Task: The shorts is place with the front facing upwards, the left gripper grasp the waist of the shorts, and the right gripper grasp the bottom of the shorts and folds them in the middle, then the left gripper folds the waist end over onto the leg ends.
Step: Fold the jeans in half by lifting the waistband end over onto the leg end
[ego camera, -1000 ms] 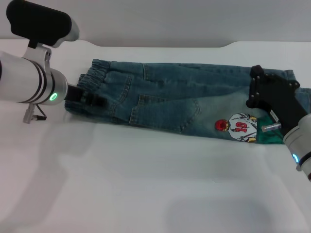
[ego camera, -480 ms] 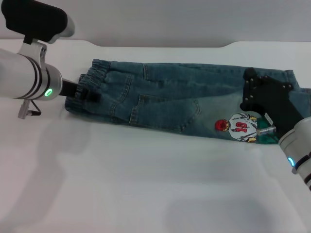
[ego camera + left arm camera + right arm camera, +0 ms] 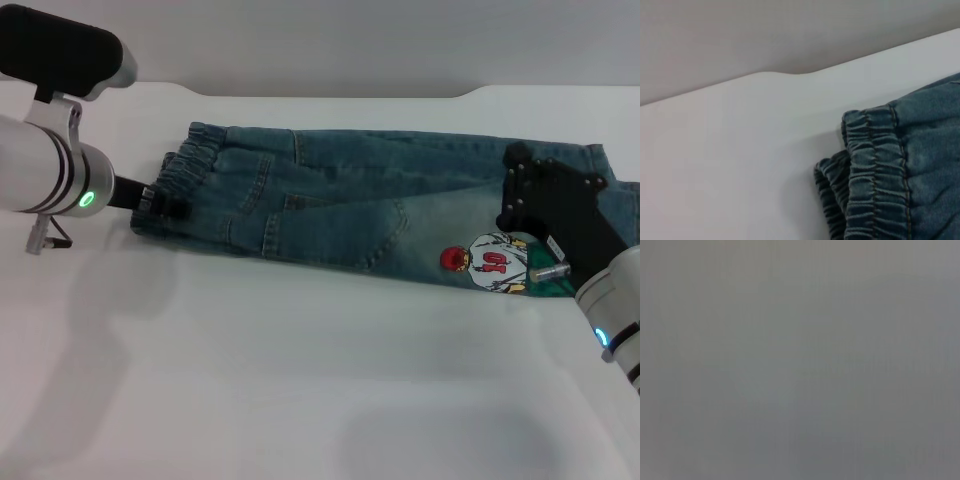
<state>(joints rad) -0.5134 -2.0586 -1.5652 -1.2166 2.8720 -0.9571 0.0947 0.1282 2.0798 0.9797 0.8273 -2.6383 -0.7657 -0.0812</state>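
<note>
- Left end effector (image 3: pixel 158 200) sits at the waist of the shorts (image 3: pixel 185 178), black tip right against the near corner of the gathered band. Can't tell from my feeds if it's actually pinching or not.
- Right end effector (image 3: pixel 520 195) is down on the leg ends (image 3: pixel 600 160), over the denim beside the cartoon patch (image 3: pixel 490 262). Its grip isn't visible, and the right wrist cam is just grey.
- Shorts (image 3: pixel 380 200) look already folded lengthwise, lying long across the white table (image 3: pixel 300 380).
- Before I lift, I'd want both layers of elastic caught, since the left wrist cam shows two stacked ruffled edges.
- Then I'd carry the waist low and straight toward the hems.
</note>
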